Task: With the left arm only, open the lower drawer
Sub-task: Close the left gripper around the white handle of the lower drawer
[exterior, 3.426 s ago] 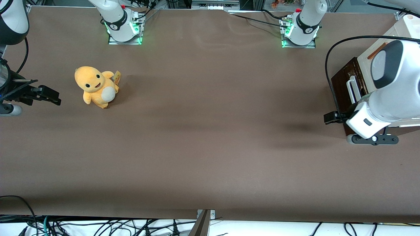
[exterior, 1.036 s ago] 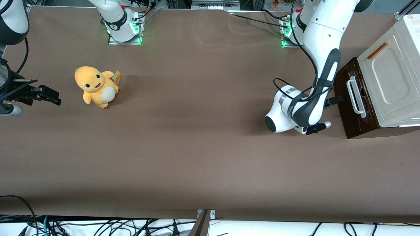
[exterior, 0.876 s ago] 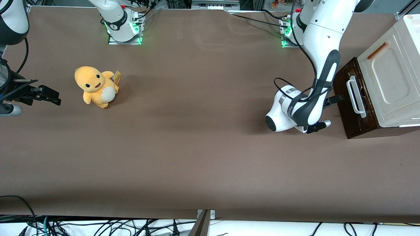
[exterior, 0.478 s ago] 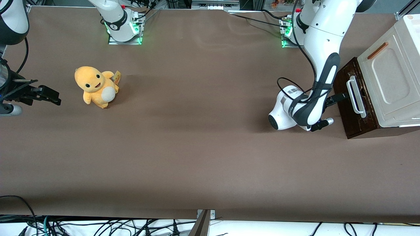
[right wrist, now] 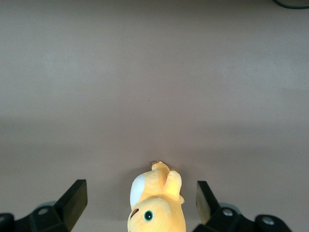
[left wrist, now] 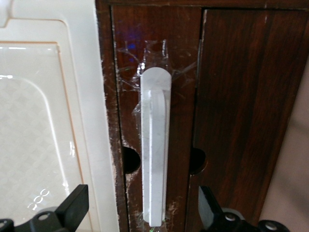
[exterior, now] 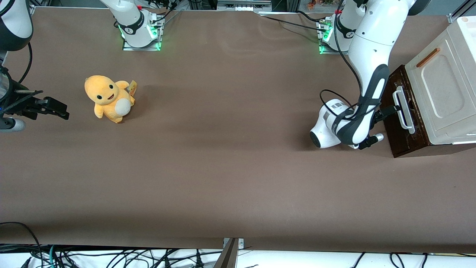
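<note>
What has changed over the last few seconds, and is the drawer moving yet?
The left arm swung down in front of the lower drawer and crept toward it; its gripper now sits open at the white handle, fingers either side, not gripping. The drawer is still shut. The plush toy hasn't moved.

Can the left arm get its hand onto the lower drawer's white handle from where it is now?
Probably yes. The hand is open right in front of the lower drawer, its fingers either side of the white handle, with nothing between them.

Gripper [left wrist: 140, 220] jaws spread, white handle [left wrist: 154, 145] between, unobstructed.
</note>
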